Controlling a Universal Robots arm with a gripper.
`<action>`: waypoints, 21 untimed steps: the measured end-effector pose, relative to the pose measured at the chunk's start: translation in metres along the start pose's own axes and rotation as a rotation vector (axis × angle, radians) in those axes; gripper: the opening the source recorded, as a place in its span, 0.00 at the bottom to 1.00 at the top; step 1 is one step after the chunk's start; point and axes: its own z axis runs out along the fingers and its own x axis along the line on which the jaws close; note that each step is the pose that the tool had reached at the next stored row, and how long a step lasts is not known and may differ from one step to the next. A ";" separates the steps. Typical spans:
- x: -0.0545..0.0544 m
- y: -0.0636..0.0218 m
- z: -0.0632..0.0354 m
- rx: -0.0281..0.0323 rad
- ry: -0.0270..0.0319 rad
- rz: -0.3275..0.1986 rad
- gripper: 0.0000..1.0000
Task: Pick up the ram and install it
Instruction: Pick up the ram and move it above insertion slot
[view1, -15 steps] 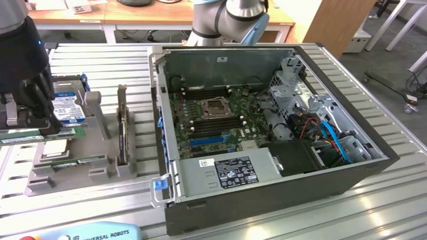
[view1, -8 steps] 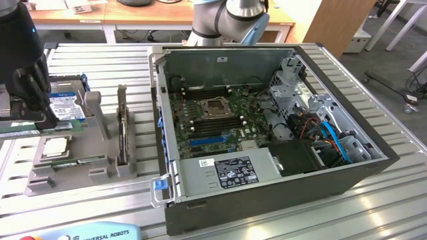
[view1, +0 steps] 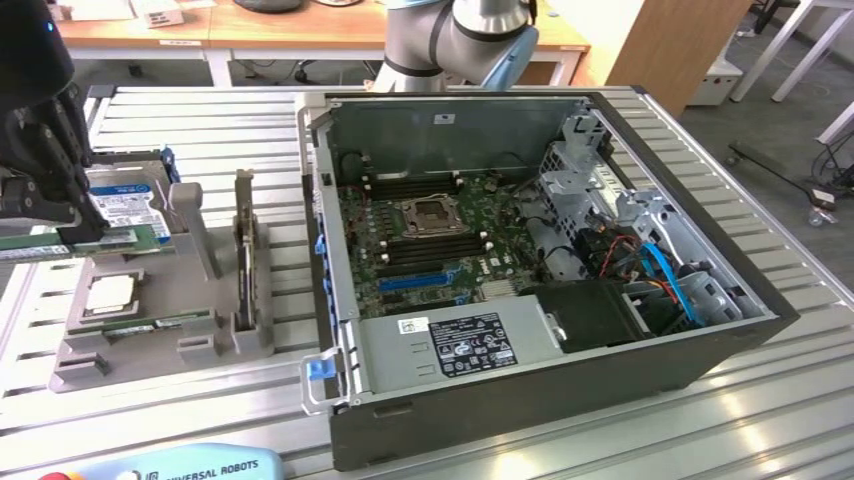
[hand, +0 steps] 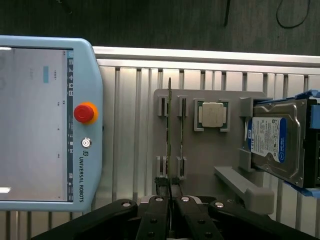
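My black gripper hangs at the exterior view's left, over the grey parts holder, shut on the ram. The ram is a long, thin green stick held level a little above the holder. In the wrist view the ram runs edge-on straight out from between my gripper fingers, above the holder. A second green stick stands in a holder slot right beside it. The open computer case lies at the exterior view's right, its motherboard exposed.
On the holder sit a square silver processor chip, a hard drive and an upright dark expansion card. A teach pendant lies beside the holder. The arm's base stands behind the case.
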 end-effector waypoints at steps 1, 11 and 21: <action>0.000 0.0001 -0.0019 0.0000 0.0000 0.000 0.12; 0.000 0.0007 -0.0189 -0.0001 0.0000 0.000 0.12; 0.000 0.0012 -0.0321 0.0000 0.0000 0.000 0.12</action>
